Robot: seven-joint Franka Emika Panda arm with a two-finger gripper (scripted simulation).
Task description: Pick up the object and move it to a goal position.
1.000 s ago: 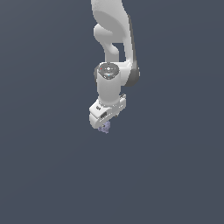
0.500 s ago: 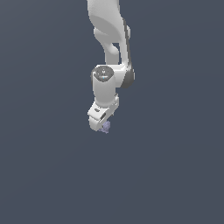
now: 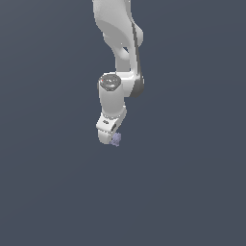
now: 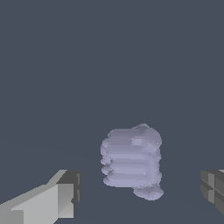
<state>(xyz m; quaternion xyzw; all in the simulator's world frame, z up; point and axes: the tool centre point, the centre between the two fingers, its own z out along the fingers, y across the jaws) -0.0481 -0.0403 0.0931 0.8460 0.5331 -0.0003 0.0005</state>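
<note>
In the exterior view the white arm reaches down from above, and the end effector hangs low over the plain dark surface. The object, a small pale lavender lump, shows right at the tip, peeking out toward the exterior view's right. From here I cannot tell how wide the fingers stand, nor whether anything touches.

The wrist view settles it. The object lies between the two fingers, with dark surface showing on both sides of it (one gap looks a little wider than the other). So the end effector is spread wide, holding nothing and touching nothing. The lump is roughly cubic, with no clear long axis, so I judge that closing the fingers should catch it.
</note>
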